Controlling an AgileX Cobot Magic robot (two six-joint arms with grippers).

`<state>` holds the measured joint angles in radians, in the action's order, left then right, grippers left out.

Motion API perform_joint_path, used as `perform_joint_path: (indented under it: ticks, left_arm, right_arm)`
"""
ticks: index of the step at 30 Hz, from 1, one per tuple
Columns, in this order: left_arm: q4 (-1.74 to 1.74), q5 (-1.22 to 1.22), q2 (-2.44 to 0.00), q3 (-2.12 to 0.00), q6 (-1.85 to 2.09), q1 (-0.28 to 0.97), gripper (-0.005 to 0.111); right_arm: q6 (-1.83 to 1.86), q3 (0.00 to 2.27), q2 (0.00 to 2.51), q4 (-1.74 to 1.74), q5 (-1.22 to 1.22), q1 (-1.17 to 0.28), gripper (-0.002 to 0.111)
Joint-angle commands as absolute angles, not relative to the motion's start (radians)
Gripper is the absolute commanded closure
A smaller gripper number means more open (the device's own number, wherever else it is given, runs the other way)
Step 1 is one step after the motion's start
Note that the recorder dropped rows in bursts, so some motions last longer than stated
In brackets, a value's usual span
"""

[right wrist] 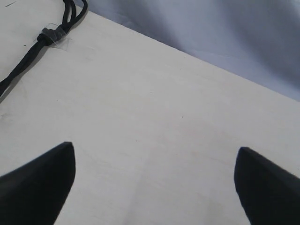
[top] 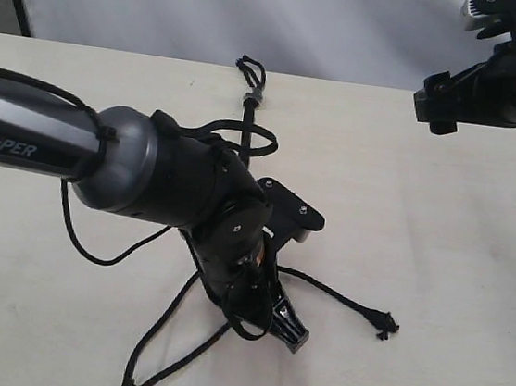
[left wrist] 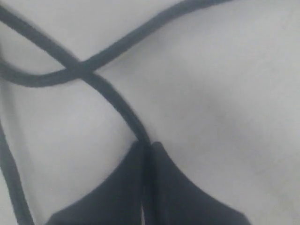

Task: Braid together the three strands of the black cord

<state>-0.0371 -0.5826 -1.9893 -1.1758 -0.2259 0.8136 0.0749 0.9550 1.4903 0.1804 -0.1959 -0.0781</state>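
While the left hand (left wrist: 146, 149) pinches one strand (left wrist: 115, 101) of the black cord (top: 248, 110) between pressed-together fingertips (left wrist: 123, 187) down on the counter (top: 454, 271), another strand (left wrist: 140, 33) crosses it just beyond; the right hand (right wrist: 154, 149) hangs spread wide, well apart from the cord's banded loop end (top: 251, 69).

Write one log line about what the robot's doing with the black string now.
left gripper: shut on one strand | right gripper: open, away from cord | black cord: strands loose, unbraided
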Motion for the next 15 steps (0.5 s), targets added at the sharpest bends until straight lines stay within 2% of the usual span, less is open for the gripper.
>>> perform_joint_path:
  ticks: [1,5,11,15]
  left_arm:
    - [-0.152,-0.763,-1.976,-1.246,-0.201,0.812,0.107]
    - [-0.340,-0.833,-1.945,-1.264,-0.175,0.762,0.107]
    - [-0.346,-0.815,-2.010,-1.264,-0.119,0.666,0.107]
    - [-0.347,-0.815,-2.052,-1.264,-0.117,0.649,0.107]
  right_arm:
    - [0.072,0.951,1.482,0.183,-0.187,-0.071,0.023]
    - [0.072,0.951,1.482,0.181,-0.191,-0.071,0.023]
    - [0.072,0.951,1.482,0.181,-0.191,-0.071,0.023]
    - [0.072,0.951,1.482,0.181,-0.191,-0.071,0.023]
